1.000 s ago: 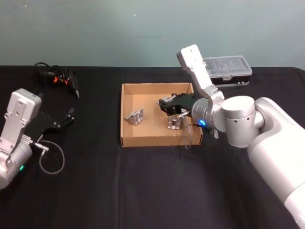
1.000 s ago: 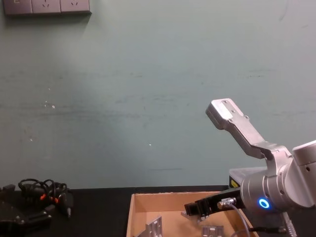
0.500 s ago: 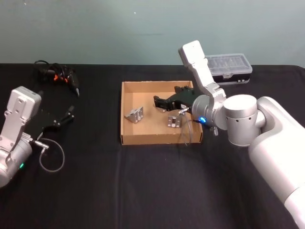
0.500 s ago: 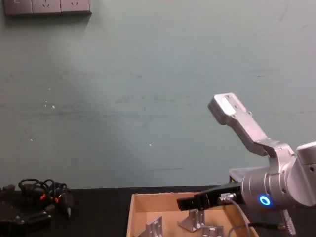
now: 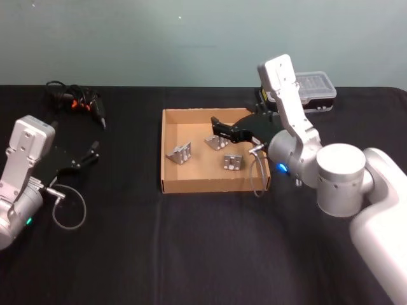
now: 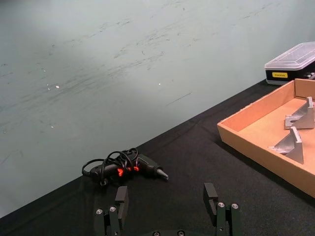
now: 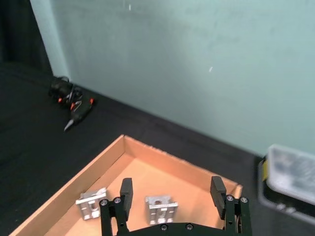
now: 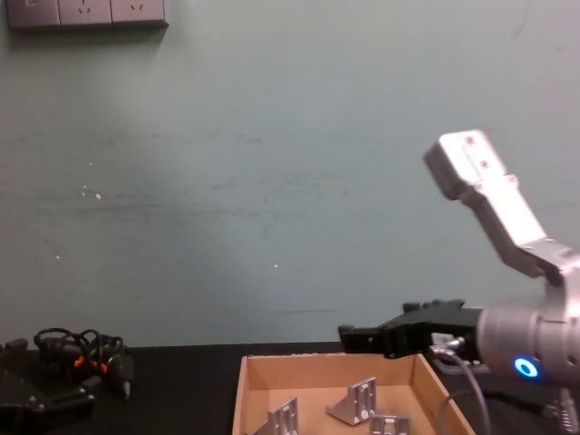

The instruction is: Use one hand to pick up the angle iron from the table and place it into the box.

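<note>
Nearest to the robot, low on its left, the left gripper (image 5: pixel 89 154) sits parked just above the table (image 5: pixel 191 248), its fingers (image 6: pixel 121 196) spread wide with nothing between them. A little further out lies the box (image 5: pixel 166 152), and three angle irons rest on its floor: one (image 5: pixel 180 154) toward the left wall, one (image 5: pixel 232 162) nearer the front right, and the third angle iron (image 5: pixel 217 142) a bit deeper in. The right gripper (image 5: pixel 219 129) hangs above the box's far right part, clear of the cardboard. Its fingers (image 7: pixel 126 189) stand wide apart and hold nothing; the third angle iron lies on the box floor just beneath and slightly ahead of the tips, not touching them. From the chest view the gripper is plainly above the box's rim, with the irons standing below it. Behind the right arm, a plastic organizer case (image 5: pixel 316 89) sits at the table's back edge. Far off to the left, a tangle of black cables (image 5: pixel 76 101) with red bits lies by the wall.
</note>
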Tool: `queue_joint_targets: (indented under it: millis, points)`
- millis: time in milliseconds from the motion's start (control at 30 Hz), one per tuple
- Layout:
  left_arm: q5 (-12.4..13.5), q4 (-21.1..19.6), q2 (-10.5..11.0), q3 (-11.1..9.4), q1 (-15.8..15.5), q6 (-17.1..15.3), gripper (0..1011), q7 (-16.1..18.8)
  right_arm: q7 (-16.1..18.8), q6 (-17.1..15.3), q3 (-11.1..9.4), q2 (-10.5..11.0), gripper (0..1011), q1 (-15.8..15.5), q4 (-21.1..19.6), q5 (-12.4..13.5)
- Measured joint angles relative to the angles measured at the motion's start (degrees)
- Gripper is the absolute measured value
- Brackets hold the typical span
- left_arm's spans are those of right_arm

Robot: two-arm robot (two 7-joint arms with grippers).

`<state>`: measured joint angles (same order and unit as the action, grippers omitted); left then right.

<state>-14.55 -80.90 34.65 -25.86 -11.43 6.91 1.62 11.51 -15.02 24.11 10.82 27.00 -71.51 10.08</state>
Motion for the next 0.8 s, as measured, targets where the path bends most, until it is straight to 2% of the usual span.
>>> queue_joint_targets:
  millis: [167, 300, 500, 800]
  points:
    - [0.00, 0.00, 0.00, 0.00, 0.00, 0.00, 1000, 0.00, -3.09, 7.87, -0.22, 2.79, 1003, -4.56, -5.53, -4.68]
    - [0.00, 0.00, 0.00, 0.00, 0.00, 0.00, 1000, 0.00, -5.01, 12.03, -0.03, 4.65, 1003, -6.67, -7.68, -8.34]
    - [0.00, 0.00, 0.00, 0.00, 0.00, 0.00, 1000, 0.00, -7.27, 15.76, -0.41, 6.61, 1003, -9.06, -9.44, -12.25]
    - [0.00, 0.00, 0.00, 0.00, 0.00, 0.00, 1000, 0.00, -7.95, 17.81, -2.61, 7.88, 1003, -12.65, -11.74, -13.92]
